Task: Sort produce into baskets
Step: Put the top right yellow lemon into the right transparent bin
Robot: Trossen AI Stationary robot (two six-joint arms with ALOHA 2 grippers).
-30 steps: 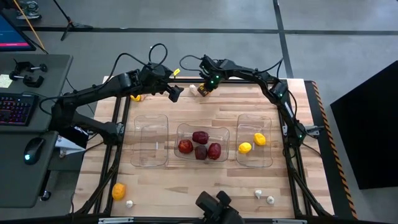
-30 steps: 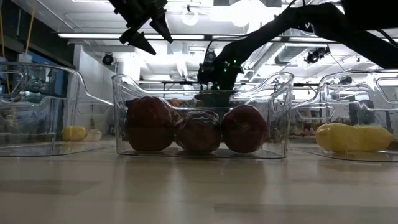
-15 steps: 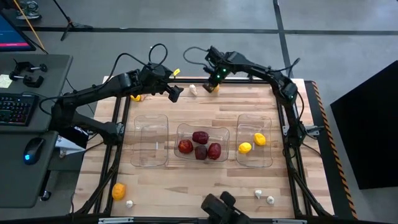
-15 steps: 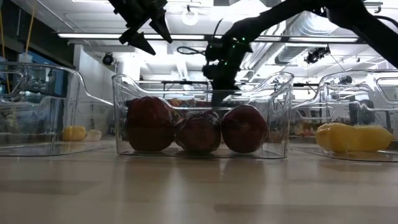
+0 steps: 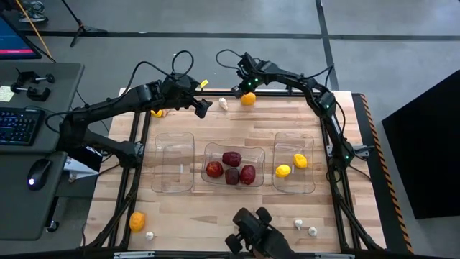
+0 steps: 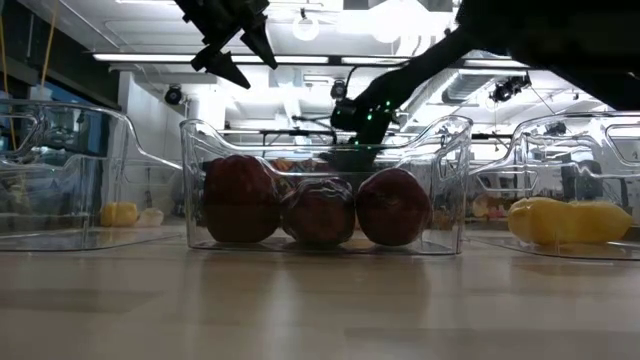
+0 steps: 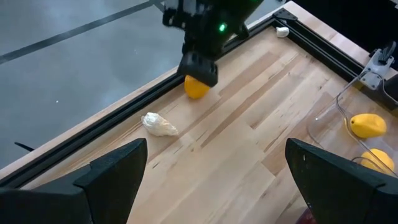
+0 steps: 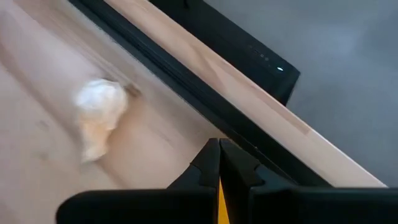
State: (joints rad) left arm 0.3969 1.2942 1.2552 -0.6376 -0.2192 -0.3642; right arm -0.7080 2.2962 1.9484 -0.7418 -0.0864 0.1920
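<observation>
1. The middle basket [image 5: 234, 165] is the landmark; it sits at the centre of the worktop [image 5: 237, 122] and holds four dark red fruits [image 5: 231, 158].
2. The left basket [image 5: 175, 161] stands just beside it on one side, with nothing visible inside.
3. The right basket [image 5: 294, 162] stands just beside it on the other side and holds two yellow lemons [image 5: 283, 171].
4. The right gripper [image 5: 247, 91] is at the far edge of the worktop, beyond the middle basket, directly over an orange lemon [image 5: 248, 99]. Its jaws are pressed together; in the right wrist view a sliver of orange shows just behind them, but a grip on the fruit cannot be confirmed.
5. A white garlic piece [image 5: 223, 104] lies near that lemon on the far side of the worktop.
6. The left gripper [image 5: 202, 108] hangs raised beyond the left basket, jaws spread wide and holding nothing.
7. Near the front edge, well apart from the middle basket, lie another orange lemon [image 5: 136, 220] with a garlic piece [image 5: 149, 234], and two more garlic pieces [image 5: 305, 228] on the opposite side.
</observation>
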